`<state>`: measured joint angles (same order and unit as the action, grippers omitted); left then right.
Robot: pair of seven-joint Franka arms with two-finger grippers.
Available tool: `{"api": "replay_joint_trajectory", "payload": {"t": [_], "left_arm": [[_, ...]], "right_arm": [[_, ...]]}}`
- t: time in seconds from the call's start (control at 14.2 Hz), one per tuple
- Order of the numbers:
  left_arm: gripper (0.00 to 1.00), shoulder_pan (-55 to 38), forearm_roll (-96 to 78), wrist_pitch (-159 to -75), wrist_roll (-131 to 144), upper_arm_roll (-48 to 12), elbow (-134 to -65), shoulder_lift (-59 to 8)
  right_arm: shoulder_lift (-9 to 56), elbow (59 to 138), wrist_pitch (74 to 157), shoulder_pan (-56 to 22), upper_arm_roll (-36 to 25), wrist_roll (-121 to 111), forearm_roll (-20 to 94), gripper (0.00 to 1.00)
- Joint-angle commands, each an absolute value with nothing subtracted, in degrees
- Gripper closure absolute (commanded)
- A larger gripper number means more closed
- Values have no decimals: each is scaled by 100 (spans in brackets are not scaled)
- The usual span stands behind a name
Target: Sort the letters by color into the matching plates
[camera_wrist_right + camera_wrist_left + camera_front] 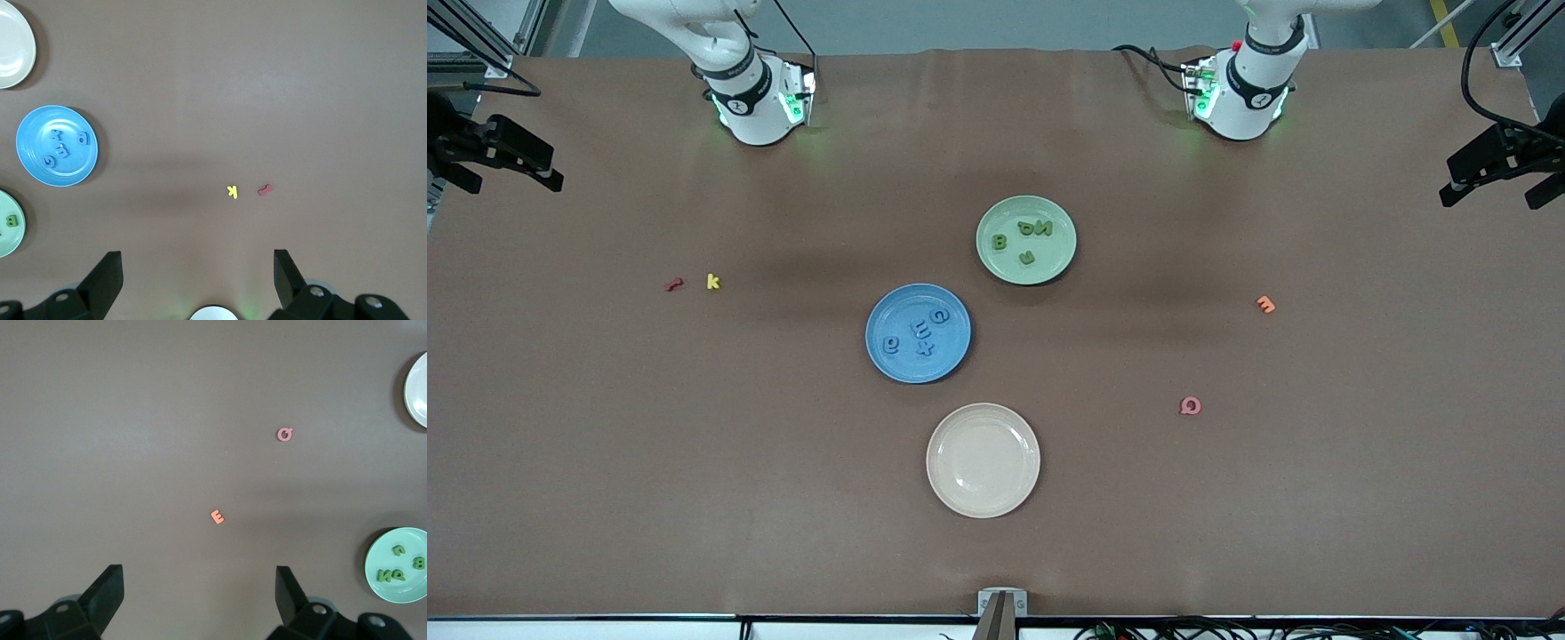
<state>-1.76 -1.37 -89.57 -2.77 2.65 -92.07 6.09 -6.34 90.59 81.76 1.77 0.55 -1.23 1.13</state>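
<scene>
Brown surface (649, 462) is filling the frame, grey floor showing along the top edge. Blue plate (918, 333) at center is holding four blue letters (920, 332); green plate (1026, 240) just above is holding four green letters (1025, 238). Cream plate (983, 460) is sitting lower center. Red, yellow, orange, pink letters are lying scattered. Left gripper (200, 587) and right gripper (198, 267) are hanging with fingers released, both waiting; arms cut off at top.

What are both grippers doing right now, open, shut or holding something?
Left gripper: open, holding nothing, up over bare table.
Right gripper: open, holding nothing, up over bare table.
</scene>
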Motion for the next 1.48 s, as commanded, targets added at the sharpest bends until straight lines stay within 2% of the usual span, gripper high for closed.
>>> {"api": "replay_joint_trajectory", "payload": {"t": [0.0, 0.35, 1.41], "left_arm": [[0, -228, -167, -8868, -281, 255, -8747, 238], [0, -316, -176, -8894, -246, 255, -8438, -17], [0, -264, -211, -8789, -26, 246, -8481, 9]], "right_arm": [[-791, 9185, 8156, 272, 70, -9, 290, 0], [-791, 9184, 8147, 264, 79, -26, 334, 0], [-791, 9176, 8191, 237, 88, -105, 308, 0]]}}
